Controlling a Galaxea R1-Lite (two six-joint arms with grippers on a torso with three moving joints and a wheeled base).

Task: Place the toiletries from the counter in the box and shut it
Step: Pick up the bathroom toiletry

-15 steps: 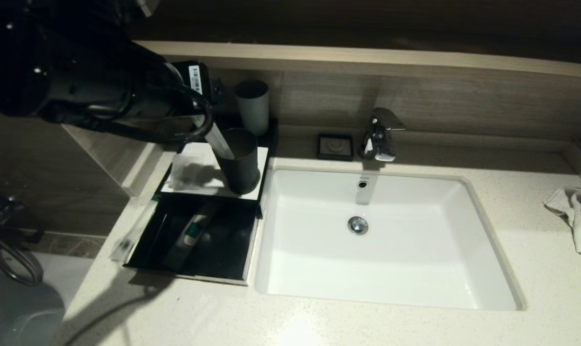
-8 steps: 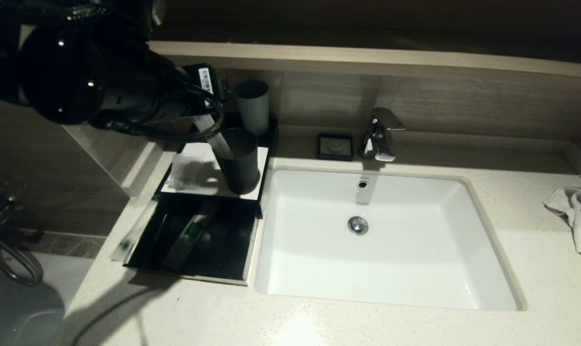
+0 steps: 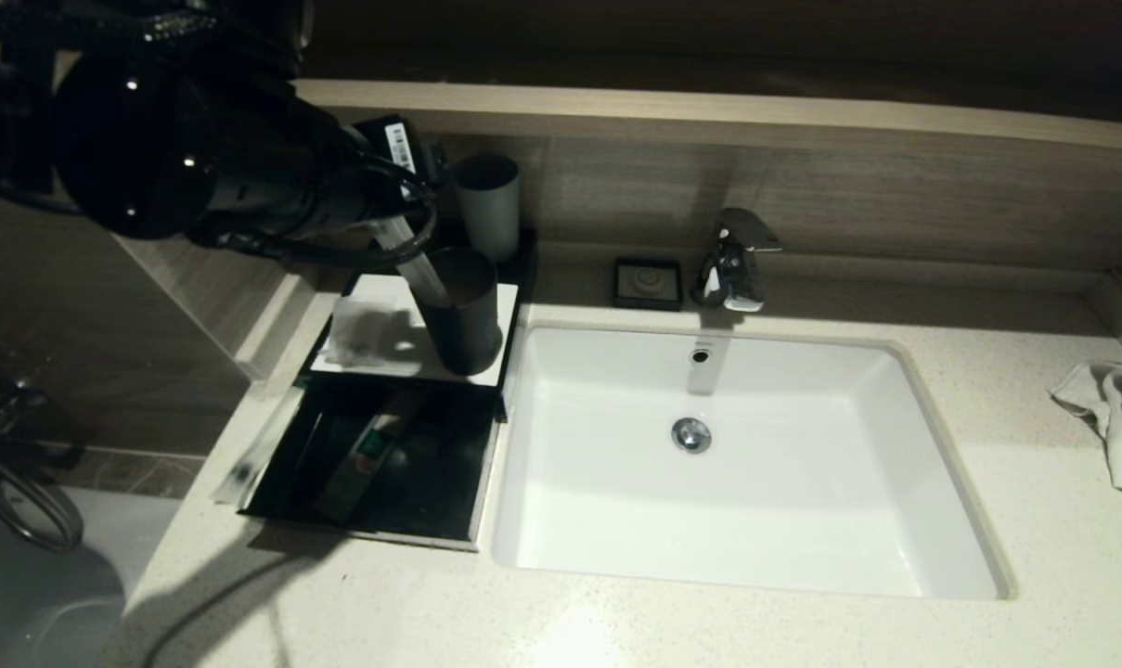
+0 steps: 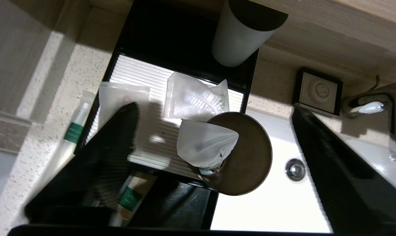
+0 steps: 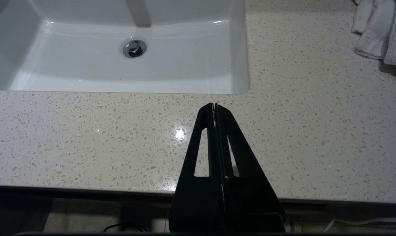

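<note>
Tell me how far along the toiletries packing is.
Done: one green-label packet lies in the open drawer. In hand: nothing; left gripper hangs open over the white top. Left: two packets there, a packet in the dark cup, a long packet on the counter, then closing. Right gripper idles shut.

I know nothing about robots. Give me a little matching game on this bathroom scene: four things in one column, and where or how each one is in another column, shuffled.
Things:
1. dark cup
2. white towel
3. small black square dish
4. left gripper

Place or state:
A. beside the faucet
B. jaws wide open, above the box
C. at the counter's right edge
D. standing on the box's white top

Pairs: 1-D, 2-C, 3-A, 4-B
</note>
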